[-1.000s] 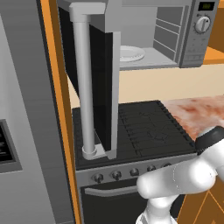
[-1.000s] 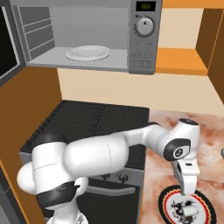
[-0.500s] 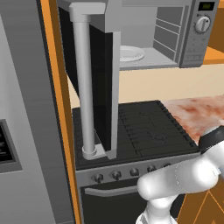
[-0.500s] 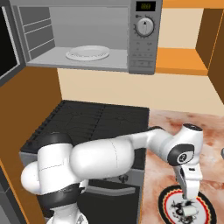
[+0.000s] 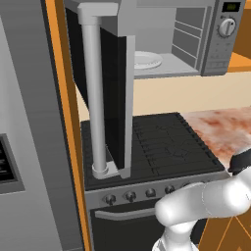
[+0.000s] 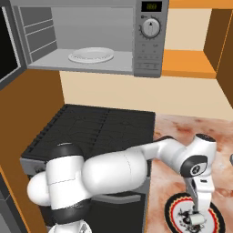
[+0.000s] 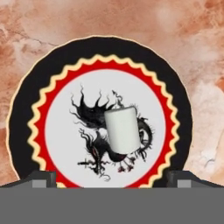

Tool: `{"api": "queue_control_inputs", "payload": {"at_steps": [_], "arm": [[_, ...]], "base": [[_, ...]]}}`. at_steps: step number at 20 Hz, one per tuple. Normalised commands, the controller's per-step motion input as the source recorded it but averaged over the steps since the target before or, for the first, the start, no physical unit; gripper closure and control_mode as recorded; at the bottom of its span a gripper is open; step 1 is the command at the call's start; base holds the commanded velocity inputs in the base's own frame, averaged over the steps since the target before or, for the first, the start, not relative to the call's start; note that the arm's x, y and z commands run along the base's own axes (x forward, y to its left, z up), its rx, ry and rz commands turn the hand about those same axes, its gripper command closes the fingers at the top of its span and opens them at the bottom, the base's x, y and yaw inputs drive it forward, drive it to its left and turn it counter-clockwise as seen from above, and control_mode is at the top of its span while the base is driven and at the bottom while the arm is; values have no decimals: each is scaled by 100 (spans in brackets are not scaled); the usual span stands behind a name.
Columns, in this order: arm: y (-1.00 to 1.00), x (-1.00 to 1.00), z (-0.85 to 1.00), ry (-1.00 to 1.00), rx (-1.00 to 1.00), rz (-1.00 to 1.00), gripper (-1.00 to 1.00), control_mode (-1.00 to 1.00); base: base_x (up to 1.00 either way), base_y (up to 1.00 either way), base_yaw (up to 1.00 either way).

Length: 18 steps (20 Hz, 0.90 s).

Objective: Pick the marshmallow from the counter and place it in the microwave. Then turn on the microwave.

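Marshmallow (image 7: pixel 123 131) lying at the middle of a decorated plate (image 7: pixel 35 100) with black rim, red and cream zigzag ring and a dark dragon figure on white. Plate resting on the mottled bench (image 7: pixel 52 26), right of the black stove (image 6: pixel 91 125). Hand (image 6: pixel 196 219) poised directly above plate and marshmallow, pointing down, fingers (image 7: pixel 41 178) spread wide apart to either side with nothing between them. No contact with the marshmallow visible

Microwave (image 6: pixel 150 54) up above the stove, door (image 5: pixel 117 98) swung fully open, white plate (image 6: pixel 91 55) inside and bare. Dial (image 6: pixel 150 28) and display on the right panel untouched, as far as can be judged

Progress: early. Approach over the marshmallow looks nearly complete; grasp not yet made. Left to do: descend, close on the marshmallow, lift, carry up into the open cavity, release, shut the door, start the microwave. Open door spares one step before placing
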Motion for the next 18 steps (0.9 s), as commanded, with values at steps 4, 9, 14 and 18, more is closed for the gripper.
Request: {"api": "queue_control_inputs", "payload": {"at_steps": [4, 9, 14, 18], "arm": [[-8, 0, -15, 0, 1, -2, -100, -100], [-6, 0, -17, 0, 1, -3, -100, -100], [-2, -6, -20, 0, 1, -3, -100, -100], [-6, -8, -17, 0, 2, -4, -100, -100]], "base": [[0, 0, 0], [0, 0, 0], [0, 0, 0], [0, 0, 0]]}}
